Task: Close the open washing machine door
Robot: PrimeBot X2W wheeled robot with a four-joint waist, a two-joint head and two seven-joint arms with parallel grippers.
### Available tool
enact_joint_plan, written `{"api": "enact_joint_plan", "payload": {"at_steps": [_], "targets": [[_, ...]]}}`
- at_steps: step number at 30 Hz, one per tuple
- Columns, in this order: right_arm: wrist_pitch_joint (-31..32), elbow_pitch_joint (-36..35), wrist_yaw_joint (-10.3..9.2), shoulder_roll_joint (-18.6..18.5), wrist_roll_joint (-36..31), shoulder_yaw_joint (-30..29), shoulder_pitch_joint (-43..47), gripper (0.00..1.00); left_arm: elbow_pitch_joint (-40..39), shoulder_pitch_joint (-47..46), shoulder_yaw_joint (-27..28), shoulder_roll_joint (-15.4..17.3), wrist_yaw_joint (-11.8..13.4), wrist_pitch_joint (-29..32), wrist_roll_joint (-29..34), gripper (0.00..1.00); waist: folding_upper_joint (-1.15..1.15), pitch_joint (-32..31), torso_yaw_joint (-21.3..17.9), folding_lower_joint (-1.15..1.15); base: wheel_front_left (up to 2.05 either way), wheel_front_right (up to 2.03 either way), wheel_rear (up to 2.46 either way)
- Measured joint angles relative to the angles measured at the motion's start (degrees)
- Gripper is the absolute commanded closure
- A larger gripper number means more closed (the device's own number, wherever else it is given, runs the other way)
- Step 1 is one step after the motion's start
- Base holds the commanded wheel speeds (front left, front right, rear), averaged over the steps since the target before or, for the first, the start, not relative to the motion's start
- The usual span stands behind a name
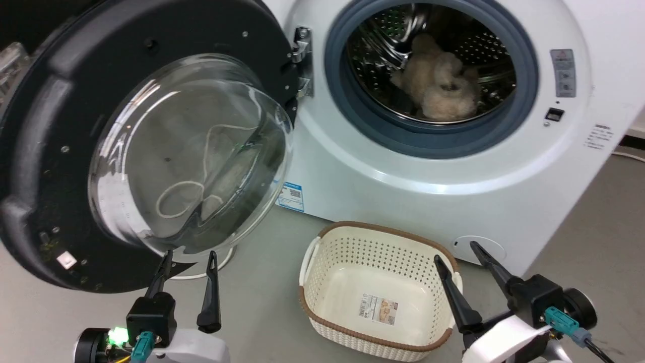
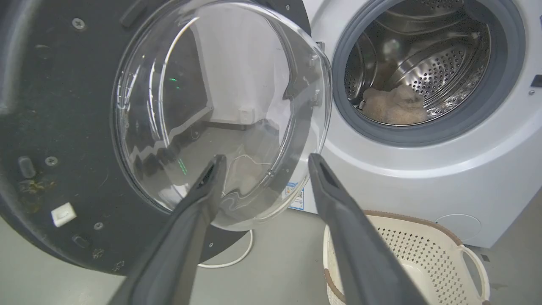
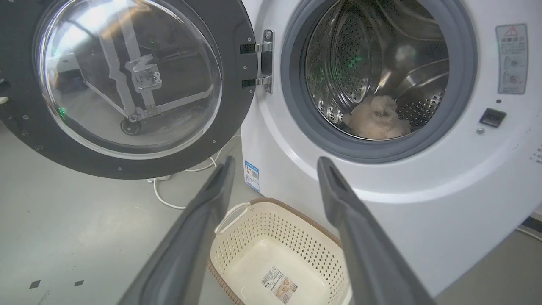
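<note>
The washing machine door [image 1: 45, 151] hangs wide open at the left; the L gripper [image 1: 190, 253] sits just under its glass [image 1: 191, 146], fingers [image 1: 210, 287] spread, holding nothing; a white basket [image 1: 322, 237] stands on the floor [image 1: 262, 292] in front of the washing machine [image 1: 403, 191]; a fluffy thing [image 1: 438, 85] lies in the drum [image 1: 478, 45]; the R gripper [image 1: 455, 250], by the basket's right rim, is spread & empty too.

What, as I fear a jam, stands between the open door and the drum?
Nothing visible does: the fluffy beige bundle lies inside the steel drum, and the cream perforated basket sits apparently lower than the black-framed glass door.
</note>
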Motion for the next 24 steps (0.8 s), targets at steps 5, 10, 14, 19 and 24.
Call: {"api": "enact_joint_plan", "payload": {"at_steps": [5, 10, 14, 19, 24], "targets": [[-0.8, 0.8, 0.00, -0.4, 0.9, 1.8, -0.5, 0.00, -0.6, 0.2, -0.2, 0.1, 0.5, -0.7, 0.0, 0.00, 0.00, -0.1, 1.6, 0.00, -0.05, -0.05, -0.05], [-1.3, 1.3, 0.00, -0.6, 1.4, 2.9, -0.9, 0.00, -0.9, 0.6, -0.3, 0.4, 1.0, -1.3, 0.0, 0.00, 0.00, -0.2, 2.7, 0.00, 0.00, 0.00, 0.00], [-1.8, 1.6, 0.00, -0.9, 1.5, 3.4, -0.9, 0.00, -0.9, 1.0, -0.5, 0.4, 1.1, -1.8, 0.0, 0.00, 0.00, -0.2, 3.6, 0.00, 0.00, 0.00, 0.00], [-2.4, 2.0, 0.00, -1.2, 1.9, 4.0, -0.9, 0.00, -1.1, 1.1, -0.8, 0.4, 1.4, -2.5, 0.0, 0.00, 0.00, -0.2, 4.8, 0.00, 0.00, 0.00, 0.00], [-3.1, 2.5, 0.00, -1.3, 2.4, 4.8, -0.9, 0.00, -1.2, 1.3, -0.8, 0.5, 1.6, -3.0, -0.1, 0.00, 0.00, -0.2, 6.0, 0.00, 0.00, 0.00, 0.00]]}}
